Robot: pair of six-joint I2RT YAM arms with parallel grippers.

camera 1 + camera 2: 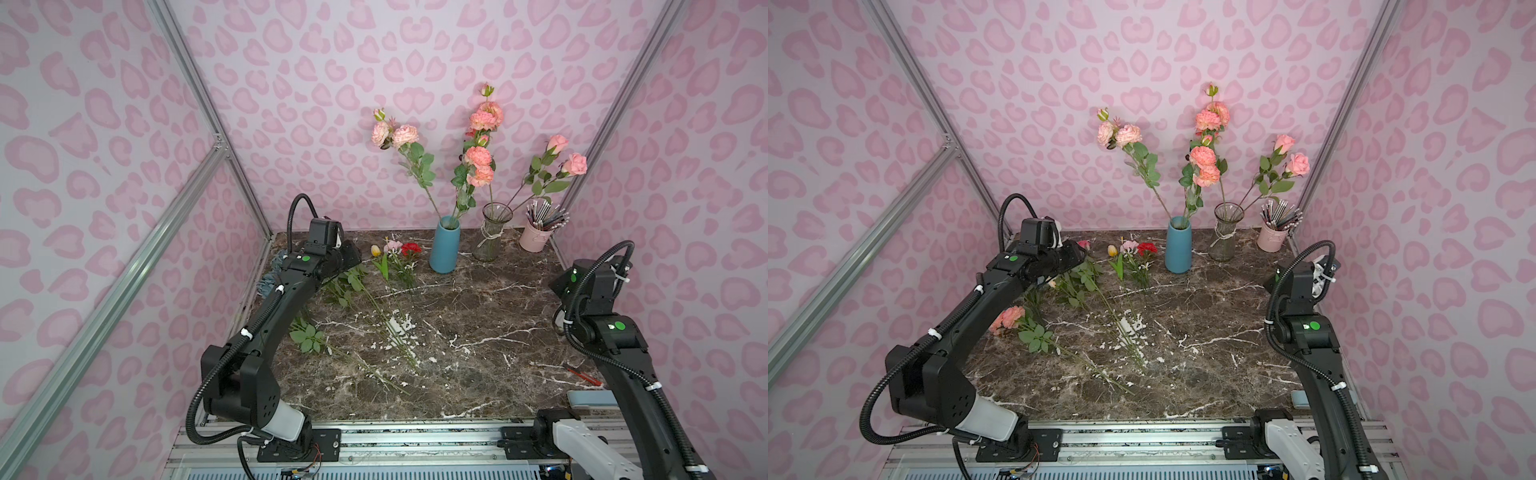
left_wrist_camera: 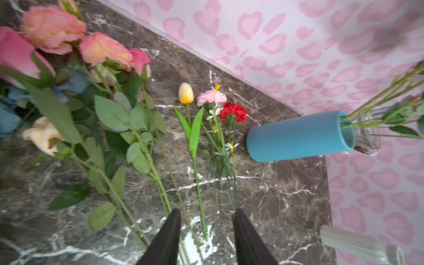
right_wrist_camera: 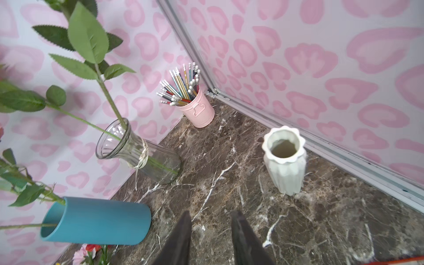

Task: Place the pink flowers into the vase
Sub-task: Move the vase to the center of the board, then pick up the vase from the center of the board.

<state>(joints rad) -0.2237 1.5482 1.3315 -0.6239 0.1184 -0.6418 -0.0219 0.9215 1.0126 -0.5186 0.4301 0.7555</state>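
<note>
Three vases are in view. The blue vase [image 1: 444,249] and glass vase [image 1: 492,235] stand at the tabletop's [image 1: 478,332] far edge, upper middle in both top views. The white vase [image 3: 284,160] is empty and sits just beside the side-wall rail. One pink cup [image 1: 535,239] of pencils fills the far corner at upper right.

Some pink flowers [image 1: 482,162] are already up, two stems in the blue vase and two in the glass one. The rest lie heaped at the tabletop's left edge, mostly under the left arm [image 1: 291,291]. One salmon bloom [image 1: 1009,318] shows beside that arm, and the long stems run toward the middle.

Three single small stems lie near the blue vase: a yellow tulip [image 2: 185,93], a pale carnation [image 2: 212,97] and a red carnation [image 2: 234,112].

The left claw [image 2: 205,211] stands partly open above the stem ends and grips nothing. The right claw [image 3: 212,213] is also partly open and empty, over bare tabletop between the blue and white vases.

The middle and right of the tabletop are bare, except for the white vase, and a thin red thing [image 1: 584,376] and a flat blue-grey box at the lower right edge.
</note>
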